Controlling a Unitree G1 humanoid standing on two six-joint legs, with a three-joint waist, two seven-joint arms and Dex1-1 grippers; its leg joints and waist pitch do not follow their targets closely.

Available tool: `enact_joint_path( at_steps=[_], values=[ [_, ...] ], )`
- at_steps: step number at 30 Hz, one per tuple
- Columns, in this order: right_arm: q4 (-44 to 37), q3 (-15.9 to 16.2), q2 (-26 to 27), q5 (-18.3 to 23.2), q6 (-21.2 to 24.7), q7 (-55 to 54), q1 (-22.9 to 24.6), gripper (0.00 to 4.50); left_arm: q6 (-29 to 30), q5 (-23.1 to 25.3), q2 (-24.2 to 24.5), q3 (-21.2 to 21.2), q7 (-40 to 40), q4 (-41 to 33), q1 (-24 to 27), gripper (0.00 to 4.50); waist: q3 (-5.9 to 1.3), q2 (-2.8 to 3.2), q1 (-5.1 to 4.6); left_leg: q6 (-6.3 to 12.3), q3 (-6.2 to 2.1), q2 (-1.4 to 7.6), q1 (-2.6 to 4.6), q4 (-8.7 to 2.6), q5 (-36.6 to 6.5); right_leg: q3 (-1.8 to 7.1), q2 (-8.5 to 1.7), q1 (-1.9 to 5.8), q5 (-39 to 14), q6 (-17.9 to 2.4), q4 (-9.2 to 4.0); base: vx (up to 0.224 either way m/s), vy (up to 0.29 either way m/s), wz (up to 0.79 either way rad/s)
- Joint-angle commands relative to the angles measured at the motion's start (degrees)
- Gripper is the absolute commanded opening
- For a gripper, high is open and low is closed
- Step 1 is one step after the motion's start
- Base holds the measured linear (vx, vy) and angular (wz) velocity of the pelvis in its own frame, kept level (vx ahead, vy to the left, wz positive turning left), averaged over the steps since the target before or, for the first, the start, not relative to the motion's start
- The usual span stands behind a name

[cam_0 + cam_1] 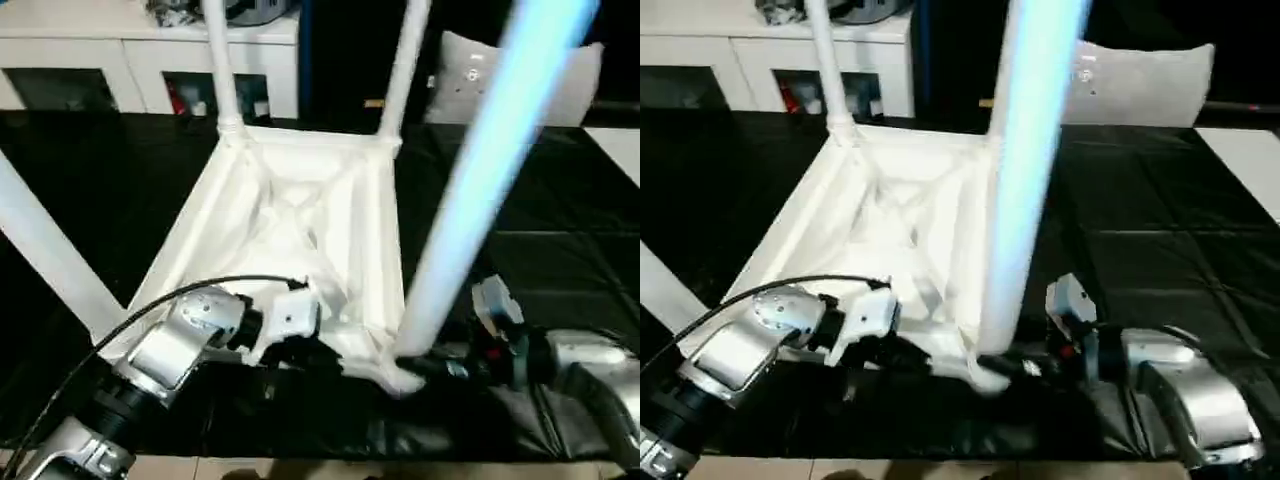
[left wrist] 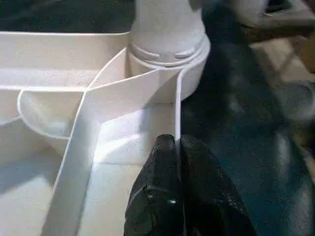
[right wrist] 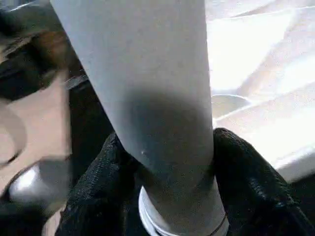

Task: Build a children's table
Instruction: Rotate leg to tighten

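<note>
- The black-covered counter [image 1: 560, 300] spans the frame in the left eye view; white cabinets [image 1: 120, 60] line the upper left.
- The children's table [image 1: 300, 215] lies upside down at centre, ribbed underside facing up, its long axis running from lower centre toward upper centre.
- Two legs stand in the far corner sockets at upper centre; a third crosses the left edge.
- The near leg [image 1: 470, 190] rises steeply from the lower-centre corner toward the upper right, its base at that socket.
- The right hand [image 3: 167, 162] clasps this leg just above its base, fingers on either side.
- The left hand [image 2: 177, 147] pinches the thin rim wall beside a socket, fingers nearly together.
- Judgement: hollow plastic, light and stiff but smooth; hold legs low, near the socket, and the top by rim or ribs.
</note>
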Motion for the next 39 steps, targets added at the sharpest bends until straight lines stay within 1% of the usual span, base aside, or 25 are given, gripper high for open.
enact_joint_path(
  at_steps=[1, 2, 3, 4, 5, 6, 7, 8, 11, 12, 13, 15, 16, 18, 19, 20, 23, 25, 26, 28, 33, 35, 36, 37, 39],
  values=[
    [-2.6, 2.9, 4.6, 0.4, 2.8, -6.5, -0.8, 2.03, 1.5, -1.7, -4.8, -1.7, 3.5, -3.6, -0.2, 0.0, -2.21, -0.65, 0.02, 2.11, -0.29, 1.92, -0.44, -4.3, -12.3, 2.15, -4.14, 2.63, -30.3, -6.0, -6.25, 0.0, 0.0, 0.0],
    [-2.7, 2.8, 6.4, -0.6, 3.4, -9.7, -0.9, 2.03, 2.5, -1.3, -5.8, -1.6, 5.2, -4.0, 0.0, 0.0, -2.06, -0.63, -0.79, 1.37, -0.54, 1.66, -0.61, -4.37, -13.7, 1.97, -4.12, 2.52, -34.4, -3.8, -6.75, 0.0, 0.0, 0.0],
    [-2.7, 2.8, 8.4, -2.0, 4.2, -13.4, -1.2, 2.03, 4.0, -1.0, -7.2, -1.4, 7.3, -4.3, 0.3, 0.0, -2.02, -0.59, -1.03, 1.29, -0.61, 1.62, -0.61, -4.4, -14.0, 1.91, -4.12, 2.43, -35.2, -3.4, -6.92, 0.0, 0.0, 0.0],
    [-2.7, 2.7, 10.0, -3.1, 4.9, -16.3, -1.4, 2.03, 5.1, -0.8, -8.3, -1.2, 8.9, -4.5, 0.4, 0.0, -2.04, -0.55, -1.64, 0.92, -0.74, 1.63, -0.64, -4.4, -14.6, 1.77, -4.04, 2.28, -35.6, -3.1, -6.93, 0.0, 0.0, 0.0],
    [-2.9, 2.7, 12.5, -4.8, 5.9, -20.8, -1.6, 2.01, 6.7, -0.4, -10.1, -1.0, 11.6, -4.7, 0.5, 0.0, -2.13, -0.82, -2.21, 1.14, -0.85, 1.51, -0.87, -4.39, -14.8, 1.66, -4.08, 2.44, -35.7, -2.7, -7.1, 0.0, 0.0, 0.0],
    [-3.1, 2.4, 15.5, -6.7, 7.6, -26.3, -1.9, 2.01, 8.6, 0.0, -12.3, -0.7, 14.6, -4.9, 0.6, 0.0, -2.04, -0.68, -2.35, 0.97, -0.9, 1.62, -0.99, -4.53, -14.6, 1.77, -4.05, 2.41, -35.3, -2.8, -6.93, 0.0, 0.0, 0.0],
    [-3.3, 2.3, 17.2, -7.7, 8.6, -29.4, -2.0, 2.01, 9.5, 0.1, -13.5, -0.5, 16.2, -5.0, 0.7, 0.0, -2.05, -0.6, -2.57, 0.77, -0.79, 1.57, -1.02, -4.52, -14.4, 1.76, -3.89, 2.21, -34.7, -3.0, -6.94, 0.0, 0.0, 0.0],
    [-3.4, 1.9, 19.2, -8.4, 9.9, -32.8, -2.2, 1.99, 10.4, 0.5, -15.0, -0.3, 18.0, -5.0, 0.7, 0.0, -2.27, -0.84, -3.02, 0.72, -0.94, 1.5, -0.77, -4.47, -14.4, 1.69, -3.93, 2.19, -33.8, -3.3, -6.95, 0.0, 0.0, 0.0],
    [-2.6, 2.1, 23.6, -11.2, 9.2, -39.8, -3.0, 1.99, 11.8, 2.0, -19.9, 0.2, 24.1, -3.5, -0.1, 0.0, -2.24, -0.51, -3.33, 1.38, -0.73, 1.87, -0.7, -4.62, -14.0, 2.08, -3.82, 1.89, -29.7, -4.6, -6.78, 0.0, 0.0, 0.0],
    [-2.1, 2.4, 25.0, -11.7, 7.2, -40.9, -3.2, 2.53, 12.0, 2.4, -22.0, 0.4, 26.4, -2.7, -0.5, 0.0, -2.42, -0.7, -3.25, 1.66, -0.67, 1.8, -0.77, -4.54, -13.3, 2.18, -3.88, 2.14, -28.0, -4.9, -6.65, 0.0, 0.0, 0.0],
    [-2.1, 2.4, 25.4, -11.9, 6.7, -41.3, -3.2, 2.66, 12.0, 2.5, -22.5, 0.4, 26.8, -2.6, -0.7, 0.0, -2.42, -0.7, -3.25, 1.66, -0.67, 1.8, -0.77, -4.54, -13.3, 2.18, -3.88, 2.14, -28.0, -4.9, -6.65, 0.0, 0.0, 0.0],
    [-2.2, 2.3, 26.1, -11.7, 6.3, -41.7, -3.3, 2.66, 12.3, 2.7, -23.0, 0.2, 27.1, -2.7, -0.9, 0.0, -2.69, -0.45, -2.87, 2.58, -0.55, 1.92, -0.97, -4.56, -10.5, 2.49, -3.85, 2.52, -22.1, -6.1, -6.15, 0.0, 0.0, 0.0],
    [-2.4, 2.1, 26.5, -11.7, 6.4, -41.9, -3.3, 2.72, 12.5, 2.9, -22.9, 0.0, 27.0, -2.9, -0.9, 0.0, -2.71, -0.1, -2.63, 2.87, -0.54, 2.06, -0.99, -4.57, -9.2, 2.58, -3.87, 2.59, -18.7, -7.1, -5.81, 0.0, 0.0, 0.0],
    [-3.2, 1.8, 26.0, -11.7, 6.3, -41.3, -3.0, 3.11, 12.1, 3.4, -21.7, -0.1, 26.4, -3.1, -0.9, 0.0, -2.87, -0.22, -2.43, 3.44, -0.28, 1.94, -1.0, -4.32, -7.0, 2.65, -3.82, 2.96, -13.3, -8.6, -5.36, 0.0, 0.0, 0.0],
    [-3.6, 1.7, 25.7, -11.7, 6.4, -41.0, -2.8, 3.13, 11.9, 3.5, -21.1, -0.1, 26.1, -3.1, -0.8, 0.0, -2.9, -0.2, -2.39, 3.6, -0.28, 1.88, -1.09, -4.28, -6.5, 2.66, -3.85, 3.11, -12.5, -8.9, -5.24, 0.0, 0.0, 0.0],
    [-4.1, 1.6, 24.9, -11.6, 6.1, -40.4, -2.4, 3.14, 11.5, 3.7, -20.2, 0.0, 25.5, -3.2, -0.8, 0.0, -2.9, 0.1, -2.18, 3.77, -0.21, 1.9, -1.02, -4.3, -6.4, 2.63, -3.87, 3.16, -12.2, -9.1, -5.38, 0.0, 0.0, 0.0],
    [-4.9, 1.3, 22.0, -11.7, 4.9, -38.3, -1.3, 3.54, 10.3, 3.9, -18.1, 0.5, 23.9, -3.3, -0.6, 0.0, -2.83, 0.02, -1.99, 3.66, -0.21, 1.97, -1.0, -4.39, -7.0, 2.61, -3.93, 3.26, -13.6, -8.9, -5.39, 0.0, 0.0, 0.0],
    [-5.3, 0.6, 18.6, -11.2, 4.0, -34.9, -0.4, 3.64, 8.8, 3.8, -15.9, 1.2, 22.0, -2.8, -0.7, 0.0, -2.86, 0.05, -1.83, 3.79, -0.27, 1.98, -1.01, -4.38, -8.1, 2.62, -3.97, 3.45, -15.9, -8.0, -5.66, 0.0, 0.0, 0.0],
    [-5.3, 0.4, 17.9, -11.0, 3.8, -34.1, -0.3, 3.73, 8.5, 3.8, -15.4, 1.3, 21.6, -2.6, -0.8, 0.0, -2.84, 0.18, -1.84, 3.79, -0.27, 2.09, -0.99, -4.44, -8.3, 2.66, -4.01, 3.29, -16.2, -8.0, -5.61, 0.0, 0.0, 0.0],
    [-5.4, 0.1, 16.8, -10.6, 3.4, -32.6, -0.1, 3.98, 7.9, 3.7, -14.7, 1.4, 20.8, -2.5, -0.9, 0.0, -2.84, 0.15, -1.87, 3.47, -0.35, 2.18, -0.94, -4.5, -8.4, 2.56, -3.95, 3.28, -16.1, -8.4, -5.57, 0.0, 0.0, 0.0],
    [-6.0, -1.3, 8.5, -8.9, 0.4, -22.7, 1.0, 4.33, 3.0, 3.2, -10.6, 1.6, 16.1, -1.0, -1.6, 0.0, -3.03, 0.1, -1.58, 4.28, -0.27, 2.26, -0.9, -4.25, -8.5, 2.63, -4.12, 3.35, -15.0, -9.3, -5.43, 0.0, 0.0, 0.0],
    [-7.1, -2.3, 5.1, -7.2, -0.4, -18.6, 2.4, 4.4, 0.6, 3.1, -9.5, 2.1, 15.4, 0.1, -2.0, 0.0, -3.23, 0.1, -1.23, 4.8, -0.16, 2.34, -0.71, -4.04, -8.0, 2.65, -4.13, 3.32, -14.0, -9.6, -5.35, 0.0, 0.0, 0.0],
    [-7.5, -2.9, 4.3, -6.6, -0.6, -17.7, 3.0, 4.46, -0.4, 3.3, -9.2, 2.2, 15.3, 0.7, -2.2, 0.0, -3.25, 0.03, -0.73, 5.31, -0.18, 2.4, -0.83, -4.06, -7.0, 2.63, -4.19, 3.43, -13.0, -9.7, -5.22, 0.0, 0.0, 0.0],
    [-7.5, -2.9, 4.3, -6.6, -0.6, -17.7, 3.0, 4.46, -0.4, 3.3, -9.2, 2.2, 15.3, 0.7, -2.2, 0.0, -3.25, 0.03, -0.73, 5.31, -0.18, 2.4, -0.83, -4.06, -7.0, 2.63, -4.19, 3.43, -13.0, -9.7, -5.22, 0.0, 0.0, 0.0],
    [-9.5, -6.4, 2.7, -3.9, -0.1, -16.0, 5.2, 4.46, -1.9, 2.6, -9.3, 4.7, 16.8, 2.2, -2.4, 0.0, -3.29, -0.18, -0.31, 5.36, -0.11, 2.41, -0.77, -3.96, -6.8, 2.58, -4.21, 3.37, -13.2, -9.7, -5.14, 0.0, 0.0, 0.0]
  ],
)
